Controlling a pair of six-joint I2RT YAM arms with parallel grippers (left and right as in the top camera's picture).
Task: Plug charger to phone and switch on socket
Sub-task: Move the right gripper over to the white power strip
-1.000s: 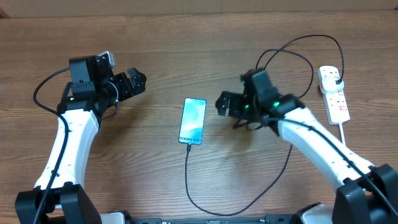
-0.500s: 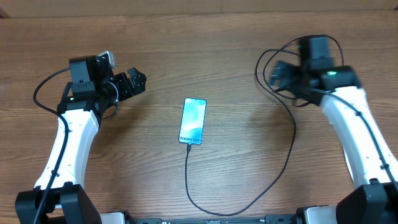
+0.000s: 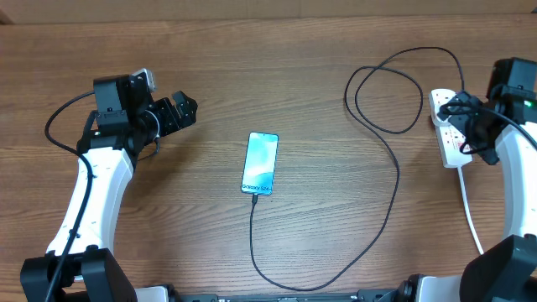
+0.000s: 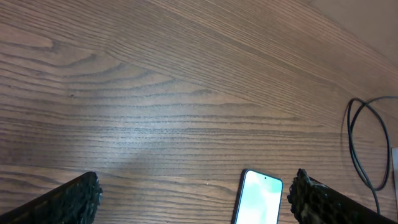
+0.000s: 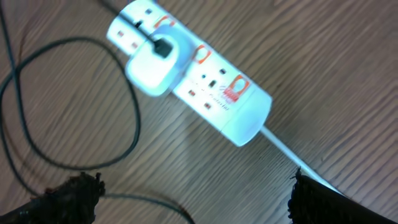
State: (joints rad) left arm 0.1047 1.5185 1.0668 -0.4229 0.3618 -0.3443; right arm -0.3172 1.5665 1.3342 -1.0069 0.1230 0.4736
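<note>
Inspected, the left arm: links are clad in smooth white shells, joined by black joint housings; a thin black cable is looped outside the shell; a small pale module is mounted on the black wrist block. On the right arm the same white shells and black joints are noted; a green indicator light is lit at the wrist. The left gripper and right gripper are black throughout; the finger pads are seen to be coarsely knobbled; the bases are black.
</note>
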